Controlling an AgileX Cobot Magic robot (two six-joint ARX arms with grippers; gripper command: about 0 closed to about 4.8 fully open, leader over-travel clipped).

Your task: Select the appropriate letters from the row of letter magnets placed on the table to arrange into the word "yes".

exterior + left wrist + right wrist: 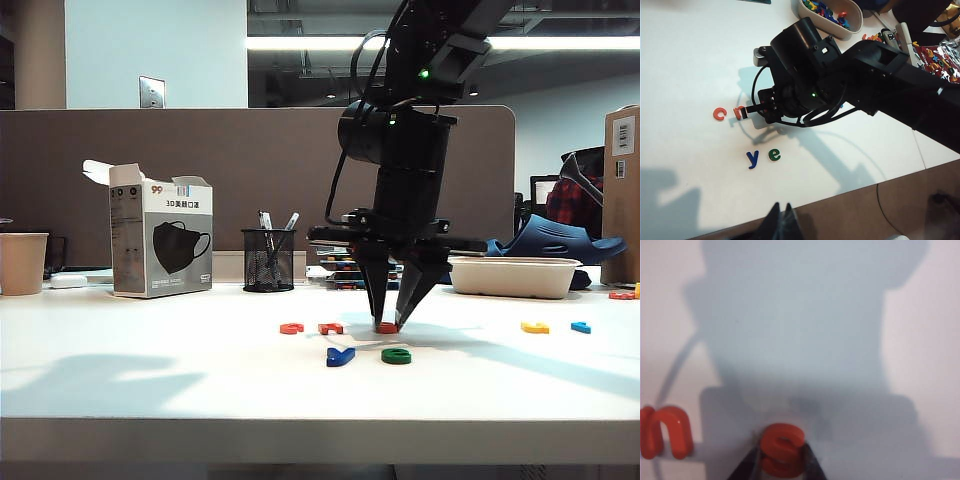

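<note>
The dark blue Y (340, 356) and the green E (396, 356) lie side by side on the white table (150, 390), in front of the row of letter magnets. My right gripper (388, 322) points straight down into that row, with its two fingers pressed against both sides of the orange-red S (783, 446), which rests on the table. An orange-red n (670, 432) lies beside the S. The left wrist view shows the Y (753, 158) and E (774, 155) from above. My left gripper (781, 216) hovers shut and empty over the table's front edge.
Two orange-red letters (291, 328) (330, 328) lie in the row left of the S, and a yellow one (535, 327) and a light blue one (580, 327) on the right. Behind stand a mask box (160, 240), a mesh pen holder (268, 258), a paper cup (22, 262) and a white tray (513, 275).
</note>
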